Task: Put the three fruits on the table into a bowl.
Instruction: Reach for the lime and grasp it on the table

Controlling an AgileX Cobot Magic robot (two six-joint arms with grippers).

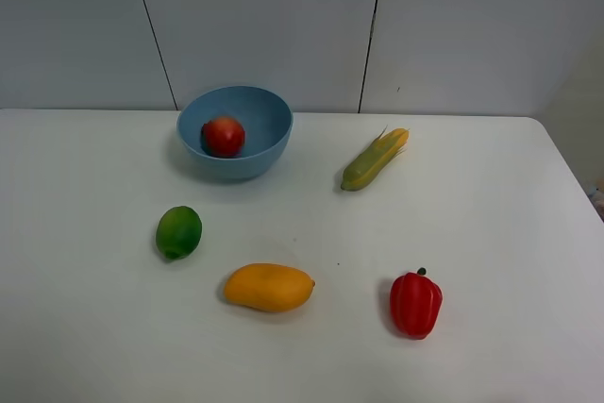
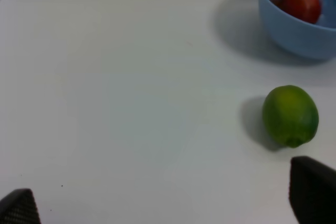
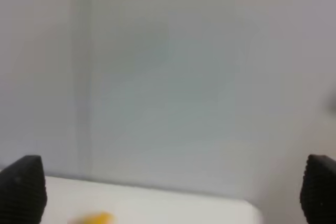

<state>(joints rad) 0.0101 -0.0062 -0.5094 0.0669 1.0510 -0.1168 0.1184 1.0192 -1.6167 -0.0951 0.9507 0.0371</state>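
Observation:
The red pomegranate [image 1: 224,136] lies inside the light-blue bowl [image 1: 255,106] at the back of the white table [image 1: 491,205]. The green lime [image 1: 178,231] sits on the table in front of the bowl, and the orange-yellow mango [image 1: 269,287] lies to its front right. In the left wrist view the lime [image 2: 290,115], the bowl [image 2: 294,32] and the pomegranate [image 2: 299,3] show. My left gripper [image 2: 168,203] is open and empty, with its fingertips well above the table. My right gripper [image 3: 170,190] is open and empty, facing the wall; a yellow sliver [image 3: 93,217] shows below.
A yellow-green corn cob [image 1: 375,159] lies right of the bowl. A red bell pepper [image 1: 416,303] stands at the front right. A grey panelled wall [image 1: 283,16] rises behind the table. Neither arm shows in the exterior high view.

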